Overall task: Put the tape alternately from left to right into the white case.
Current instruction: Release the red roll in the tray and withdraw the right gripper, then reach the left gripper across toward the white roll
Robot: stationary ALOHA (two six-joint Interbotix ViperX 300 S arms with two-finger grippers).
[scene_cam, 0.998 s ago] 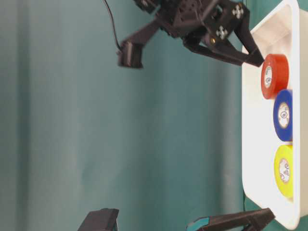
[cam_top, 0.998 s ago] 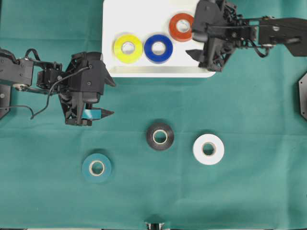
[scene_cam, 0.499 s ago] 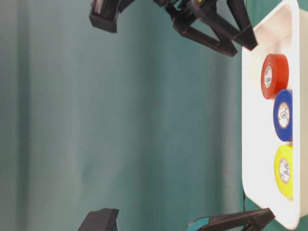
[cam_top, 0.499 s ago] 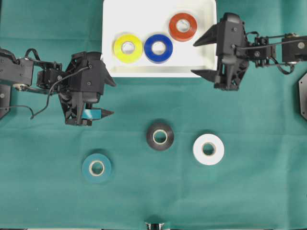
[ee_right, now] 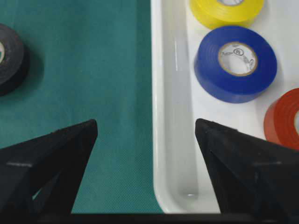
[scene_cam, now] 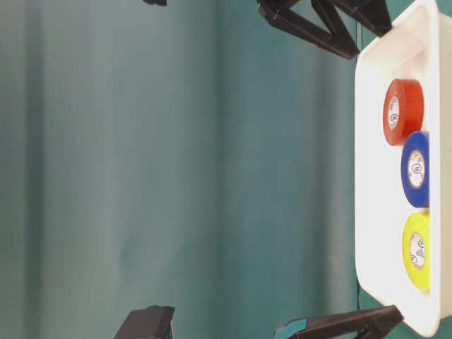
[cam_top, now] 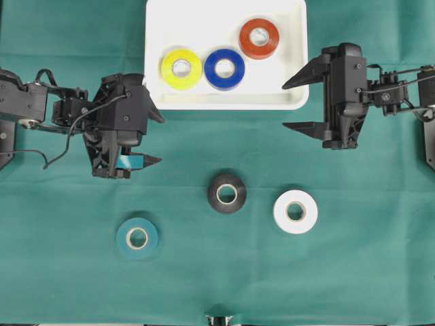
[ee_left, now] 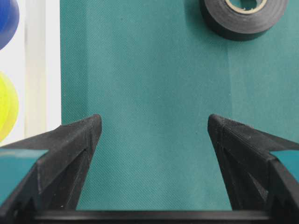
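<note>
The white case [cam_top: 204, 20] at the back holds three rolls of tape: yellow [cam_top: 181, 68], blue [cam_top: 225, 68] and red [cam_top: 259, 39]. On the green cloth in front lie the black roll [cam_top: 226, 193], the white roll [cam_top: 296, 211] and the teal roll [cam_top: 137, 238]. My left gripper [cam_top: 160, 139] hovers open and empty left of the case's front corner, behind the teal roll; its wrist view has the black roll [ee_left: 243, 21] ahead. Just off the case's front right corner, my right gripper [cam_top: 284, 106] is open and empty, straddling the case rim [ee_right: 163, 93].
Green cloth covers the whole table. In the table-level view the case [scene_cam: 367, 176] stands at the right edge with the red [scene_cam: 402, 111], blue [scene_cam: 415, 169] and yellow [scene_cam: 417, 251] rolls in a row.
My right gripper has drawn back out of the case, to the right and toward the front, leaving the red roll lying inside. The left arm has not moved.
</note>
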